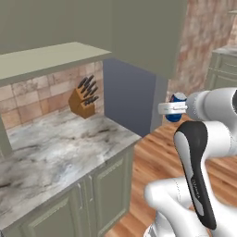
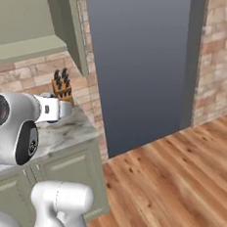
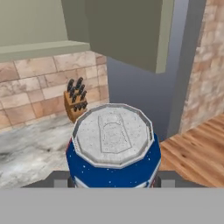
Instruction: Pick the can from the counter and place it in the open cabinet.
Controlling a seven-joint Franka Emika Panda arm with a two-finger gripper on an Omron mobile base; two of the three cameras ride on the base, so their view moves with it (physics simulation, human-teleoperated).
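Closest to the hand camera, the small blue drinks can with its silver top sits clamped in the two-finger gripper, whose dark fingertips peek out at either side, its lower body cut off. It hangs in the air off the end of the grey-white marbled stone counter, over the wooden plank floor. Beyond, the sage-green wall cabinet is cropped at the top, and a wooden knife block stands by the brick wall.

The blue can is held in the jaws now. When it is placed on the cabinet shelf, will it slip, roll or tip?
The can looks rigid, smooth and probably light, so it may slip if the grip loosens. It has a flat silver top and round sides, so it should stand stably upright but roll if laid down.
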